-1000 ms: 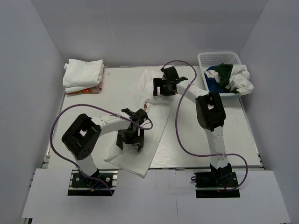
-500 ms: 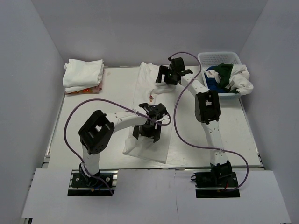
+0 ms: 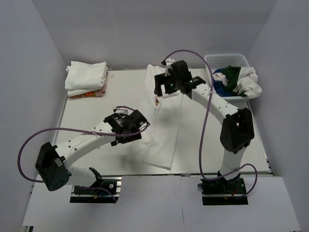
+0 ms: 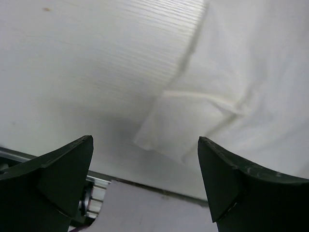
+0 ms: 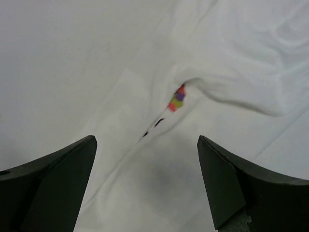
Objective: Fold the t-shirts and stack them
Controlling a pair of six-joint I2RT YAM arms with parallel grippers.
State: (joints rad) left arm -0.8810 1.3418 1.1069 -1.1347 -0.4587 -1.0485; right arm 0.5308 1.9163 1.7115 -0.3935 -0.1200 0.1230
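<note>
A white t-shirt (image 3: 161, 125) lies folded lengthwise in a long strip down the middle of the table. My left gripper (image 3: 130, 127) hovers open just left of the strip. In the left wrist view the left gripper (image 4: 145, 186) is empty, with the t-shirt's near corner (image 4: 166, 133) ahead of it. My right gripper (image 3: 165, 88) stands open over the strip's far end. The right gripper (image 5: 147, 186) holds nothing, and under it a crease in the t-shirt (image 5: 231, 58) shows a bit of colourful print (image 5: 176, 100).
A stack of folded white t-shirts (image 3: 87, 77) sits at the back left corner. At the back right a white lattice basket (image 3: 222, 60) holds blue, dark green and white shirts (image 3: 236, 81). The table's front rail (image 4: 29, 157) lies close to the left gripper.
The left gripper carried the shirt's left side over to the right, let go and swung back left. The shirt is now a narrow strip. The right gripper shifted slightly left over the far end.
</note>
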